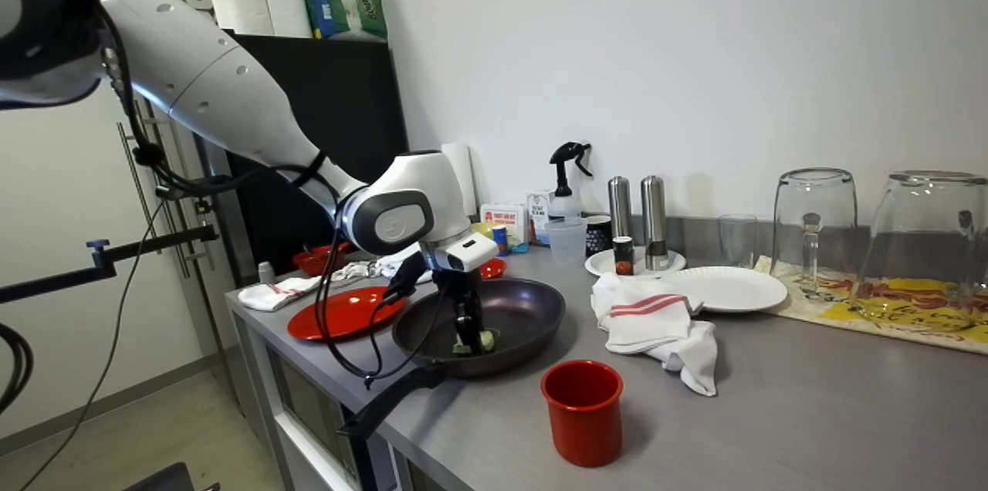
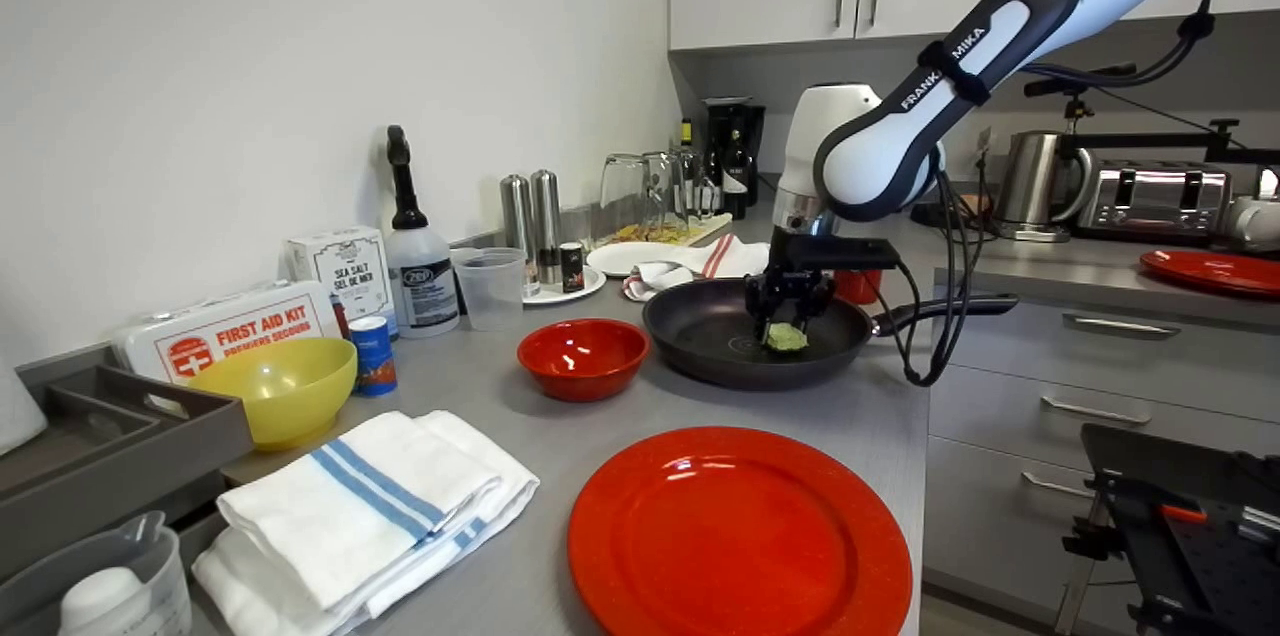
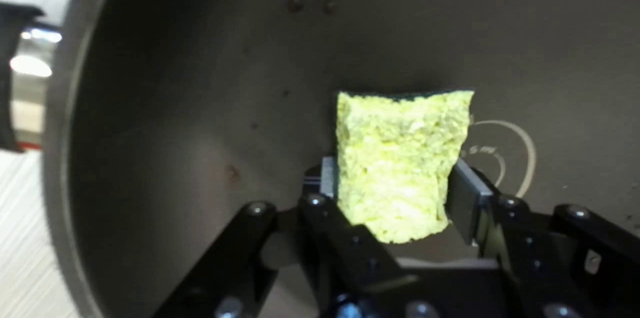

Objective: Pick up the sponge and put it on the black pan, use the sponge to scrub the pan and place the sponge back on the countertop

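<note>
The light green-yellow sponge (image 3: 400,158) is inside the black pan, and its top edge shows a dark layer in the wrist view. My gripper (image 3: 397,183) is shut on the sponge, with one pad at each side and the sponge narrowed between them. In both exterior views the gripper points down into the pan (image 1: 532,313) (image 2: 700,331), and the sponge (image 2: 787,337) is at or just above the pan's floor; I cannot tell whether it touches. In an exterior view the fingers partly hide the sponge (image 1: 487,340). The pan stands on the grey countertop (image 1: 772,414).
The pan's handle (image 1: 394,402) reaches past the counter's front edge. A red cup (image 1: 583,414) and a white towel (image 1: 656,321) stand near the pan. A red bowl (image 2: 583,361) and a red plate (image 2: 740,536) are on its far side. Cables hang from the arm.
</note>
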You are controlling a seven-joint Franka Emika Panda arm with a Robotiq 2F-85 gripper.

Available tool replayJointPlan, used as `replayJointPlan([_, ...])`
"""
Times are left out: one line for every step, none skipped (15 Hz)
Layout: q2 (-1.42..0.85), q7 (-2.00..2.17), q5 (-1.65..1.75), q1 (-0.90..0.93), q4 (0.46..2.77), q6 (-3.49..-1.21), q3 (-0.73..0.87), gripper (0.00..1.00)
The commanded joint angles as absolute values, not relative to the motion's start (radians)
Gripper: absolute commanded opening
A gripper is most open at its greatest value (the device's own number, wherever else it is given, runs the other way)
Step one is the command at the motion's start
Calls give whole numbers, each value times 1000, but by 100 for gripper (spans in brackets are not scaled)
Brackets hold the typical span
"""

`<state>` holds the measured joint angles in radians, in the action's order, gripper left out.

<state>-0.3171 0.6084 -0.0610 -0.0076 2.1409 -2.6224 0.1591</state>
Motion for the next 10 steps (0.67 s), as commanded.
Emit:
replayJointPlan([-370,572,-99,8,2087,-2610,109,28])
replayJointPlan([-377,569,-94,13,2078,-2608,101,28])
replayJointPlan([-383,565,-90,17,2068,-2603,95,28])
replayJointPlan([-389,563,-85,21,2059,-2600,92,28])
replayJointPlan([-392,557,-83,23,2051,-2594,90,28])
replayJointPlan([-396,551,-77,26,2044,-2589,91,28])
replayJointPlan([-397,542,-74,25,2039,-2579,92,28])
replayJointPlan([-397,530,-75,24,2035,-2572,92,28])
replayJointPlan([-395,513,-83,18,2033,-2559,89,28])
replayJointPlan([-390,482,-106,7,2033,-2543,76,28])
